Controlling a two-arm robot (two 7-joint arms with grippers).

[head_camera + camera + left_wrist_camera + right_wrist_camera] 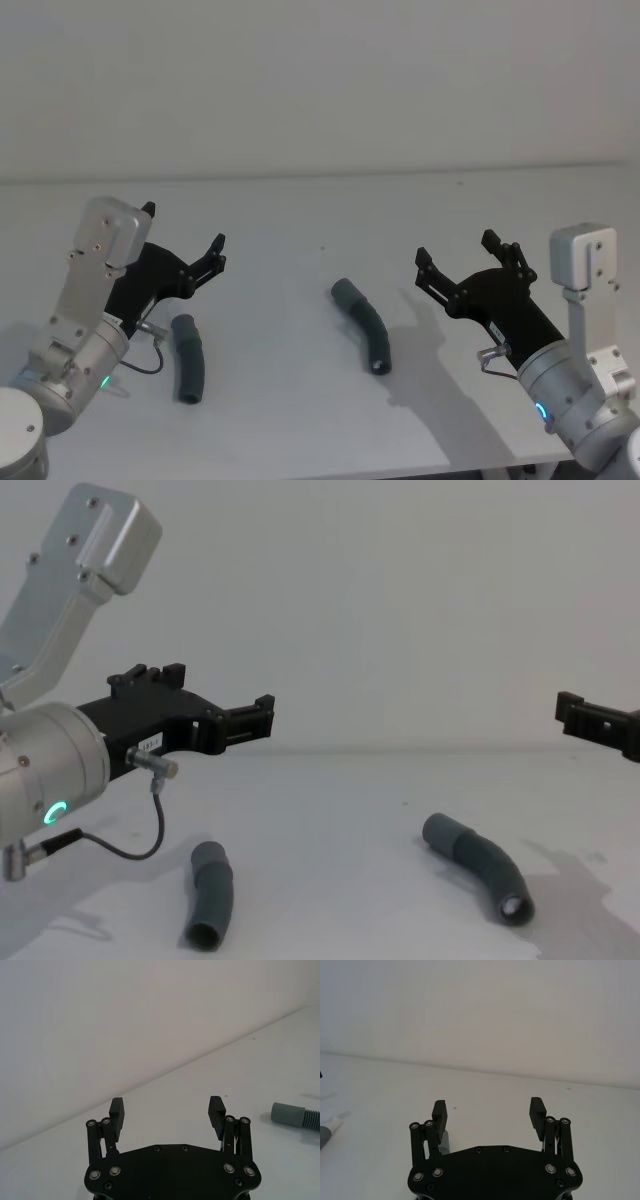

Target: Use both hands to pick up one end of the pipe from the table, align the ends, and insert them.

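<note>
The left pincer (183, 232), black plastic on a silver cylindrical arm (75, 365) with a green ring light (104, 380), is hovering above the left side of the flat, matte white worktop (290, 420). Its fingers are spreading wide and gripping nothing. Just beside it, nearer the robot, the left hose piece (188, 358) is lying flat on the worktop. It is short, dark grey, ribbed and gently curved, with a round open end facing the robot.

Well apart from it, near the middle, the right hose piece (366, 325) is lying on the worktop too. It is bending more sharply, with a smooth grey cuff (345, 292) at its far end and its near end pointing toward the robot. The pieces are touching neither each other nor either pincer.

The right pincer (458, 252), of the same black plastic, is hovering over the right side, gaping wide and holding nothing. In the right wrist view a narrow white tip (334, 1122) on a grey cuff is showing; which piece it belongs to cannot be told.
</note>
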